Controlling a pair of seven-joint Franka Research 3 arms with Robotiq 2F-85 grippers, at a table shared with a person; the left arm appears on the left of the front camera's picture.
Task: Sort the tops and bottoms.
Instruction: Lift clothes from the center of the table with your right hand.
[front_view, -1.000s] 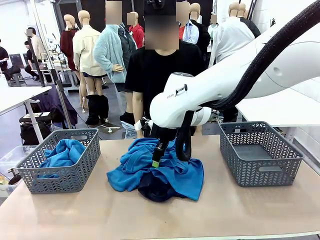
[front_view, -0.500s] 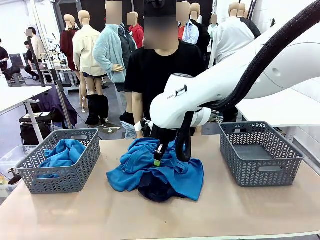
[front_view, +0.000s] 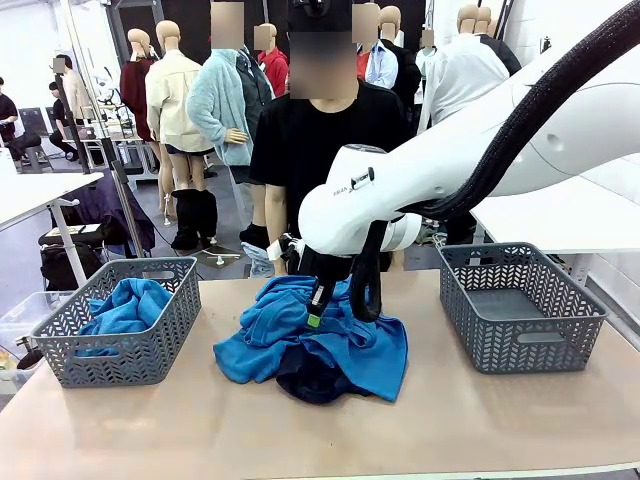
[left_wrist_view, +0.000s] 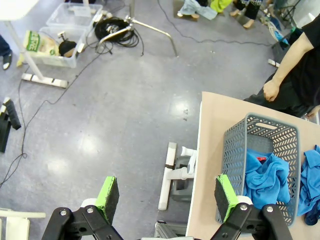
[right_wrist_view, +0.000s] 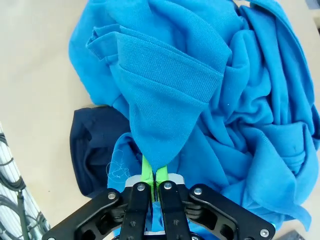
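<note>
Right gripper (right_wrist_view: 152, 172): pressed together on a fold of a blue top (right_wrist_view: 167, 100), the cloth rising in a tent from the heap to the pads; left gripper (left_wrist_view: 165, 196): fingers spread wide, holding nothing, hanging beyond the table's end above the floor, near the left basket (left_wrist_view: 260, 160). Tops (front_view: 345, 345): crumpled heap at the middle of the table (front_view: 300, 440), one more lying in the left basket; bottoms (front_view: 310, 385): dark navy, tucked under the heap's near edge, touching the blue cloth and partly covered; right basket (front_view: 520, 345): grey, well apart from the heap. Hazards, as judged: the pinch takes only a narrow ridge of fabric, so the fold may slip out on lifting; the tops lie tangled, so a second top or the bottoms may be dragged along and land in the wrong basket; a trailing sleeve may catch a basket rim. Change from a second earlier: the right gripper's fingers then stood apart and a shade lower in the heap, now shut and slightly higher; heap and baskets seem unmoved.
</note>
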